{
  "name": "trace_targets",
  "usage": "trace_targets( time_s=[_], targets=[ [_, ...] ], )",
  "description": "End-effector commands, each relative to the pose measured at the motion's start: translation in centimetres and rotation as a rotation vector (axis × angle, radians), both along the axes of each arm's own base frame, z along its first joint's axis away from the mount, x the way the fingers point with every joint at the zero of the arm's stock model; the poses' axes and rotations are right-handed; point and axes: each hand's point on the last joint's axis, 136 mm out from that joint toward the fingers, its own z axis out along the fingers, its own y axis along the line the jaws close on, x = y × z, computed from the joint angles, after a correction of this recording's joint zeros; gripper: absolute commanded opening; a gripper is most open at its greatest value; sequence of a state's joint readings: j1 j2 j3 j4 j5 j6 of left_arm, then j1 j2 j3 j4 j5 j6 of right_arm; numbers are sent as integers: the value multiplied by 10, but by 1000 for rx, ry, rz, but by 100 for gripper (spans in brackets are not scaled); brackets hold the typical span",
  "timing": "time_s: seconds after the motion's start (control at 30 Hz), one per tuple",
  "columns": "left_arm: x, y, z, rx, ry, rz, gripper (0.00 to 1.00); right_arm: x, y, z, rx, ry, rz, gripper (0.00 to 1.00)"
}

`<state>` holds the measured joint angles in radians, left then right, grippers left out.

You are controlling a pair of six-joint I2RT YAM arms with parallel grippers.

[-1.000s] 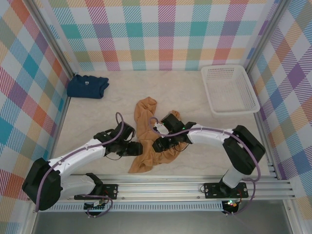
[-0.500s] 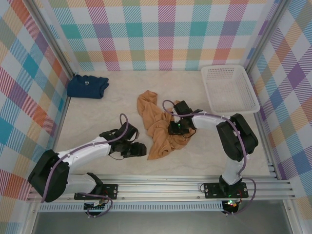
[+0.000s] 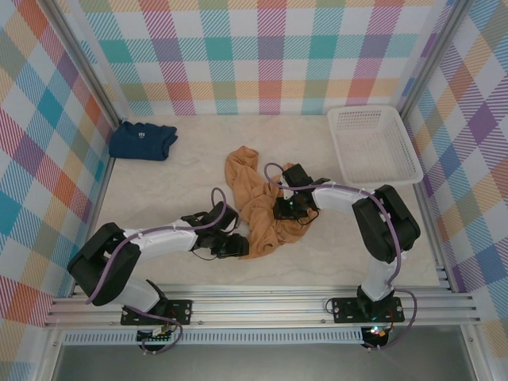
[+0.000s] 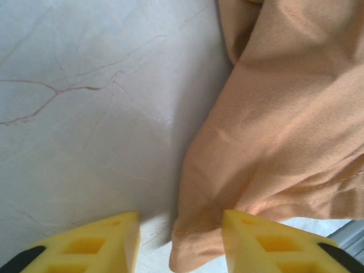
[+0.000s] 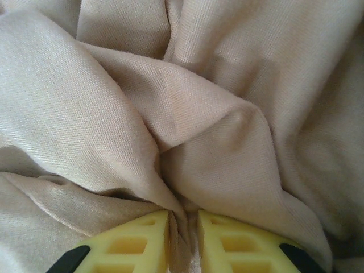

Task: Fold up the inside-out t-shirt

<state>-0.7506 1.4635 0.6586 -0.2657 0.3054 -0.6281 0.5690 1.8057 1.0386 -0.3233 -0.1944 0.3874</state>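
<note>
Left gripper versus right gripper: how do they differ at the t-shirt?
The left gripper stands open astride the edge of the t-shirt; the right gripper is pinched shut on a fold. The left gripper is at its near-left border, the right gripper mid-bunch. Both work the same shirt.

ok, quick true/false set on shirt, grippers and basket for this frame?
1. The right gripper is pinching a fold of the tan t-shirt. True.
2. The t-shirt is spread flat on the table. False: it lies bunched in a crumpled heap.
3. The navy shirt is in the white basket. False: it lies folded on the table at the far left, and the basket is at the far right.
4. The left gripper has its fingers apart, with the t-shirt's edge lying between them. True.
</note>
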Motion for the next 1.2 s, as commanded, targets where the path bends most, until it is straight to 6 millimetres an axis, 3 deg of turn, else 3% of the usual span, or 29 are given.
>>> trace_targets(
  time_s=[0.0,0.17,0.43,0.7,1.17],
  targets=[
    [3,-12,-3,-26,-26,-21,36,1,4,7,16,-16,15,20],
    [0,-24,-3,-100,-12,-23,31,2,3,8,15,-17,16,20],
    [4,-29,16,-165,-65,-8,36,-1,6,6,29,-7,23,20],
    [-7,-45,14,-165,-63,-76,39,-1,6,6,36,-7,27,20],
    [-13,-58,16,-205,-61,-99,35,-3,8,3,45,7,30,21]
  ],
)
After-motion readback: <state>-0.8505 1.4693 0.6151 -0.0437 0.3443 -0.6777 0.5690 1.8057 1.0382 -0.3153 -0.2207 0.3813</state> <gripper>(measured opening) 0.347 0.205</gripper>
